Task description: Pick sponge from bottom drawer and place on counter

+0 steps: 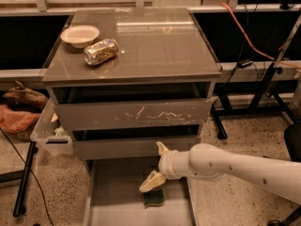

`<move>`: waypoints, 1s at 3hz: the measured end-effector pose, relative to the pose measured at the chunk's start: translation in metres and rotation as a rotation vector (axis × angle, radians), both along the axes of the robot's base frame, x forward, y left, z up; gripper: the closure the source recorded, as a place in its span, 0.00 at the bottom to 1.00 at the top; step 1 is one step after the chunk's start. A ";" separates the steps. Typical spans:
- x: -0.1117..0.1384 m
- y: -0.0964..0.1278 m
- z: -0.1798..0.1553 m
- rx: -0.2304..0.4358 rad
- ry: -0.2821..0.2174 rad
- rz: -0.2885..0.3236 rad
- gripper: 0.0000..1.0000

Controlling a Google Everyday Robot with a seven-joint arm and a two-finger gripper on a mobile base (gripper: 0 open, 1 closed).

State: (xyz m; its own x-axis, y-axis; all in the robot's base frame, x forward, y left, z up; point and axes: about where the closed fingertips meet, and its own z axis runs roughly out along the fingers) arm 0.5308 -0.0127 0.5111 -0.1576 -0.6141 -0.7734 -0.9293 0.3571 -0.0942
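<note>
The sponge (154,198), dark green on top with a yellow layer below, lies flat on the floor of the bottom drawer (115,202), which is pulled out of the grey cabinet. My gripper (157,165) hangs over that drawer, just in front of the middle drawer's face, with its fingers spread open and nothing between them. Its lower fingertip (151,182) shows at the sponge's far-left corner, still above it. The white arm reaches in from the right. The glossy counter (160,44) tops the cabinet.
A crushed golden can (100,52) and a shallow white bowl (80,34) sit at the counter's left rear. A clear plastic bin (48,132) hangs at the cabinet's left side. A reddish bag (18,117) lies on the floor at left; black stand legs (254,102) are at right.
</note>
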 end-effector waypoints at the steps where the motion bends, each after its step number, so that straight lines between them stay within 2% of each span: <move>1: -0.003 0.036 -0.085 -0.091 0.013 0.054 0.00; 2: -0.003 0.036 -0.085 -0.091 0.013 0.054 0.00; 3: 0.005 0.027 -0.117 -0.075 0.027 0.027 0.00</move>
State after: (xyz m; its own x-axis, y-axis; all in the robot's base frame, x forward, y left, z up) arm 0.5361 0.0139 0.3941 -0.1607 -0.6741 -0.7210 -0.9411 0.3248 -0.0940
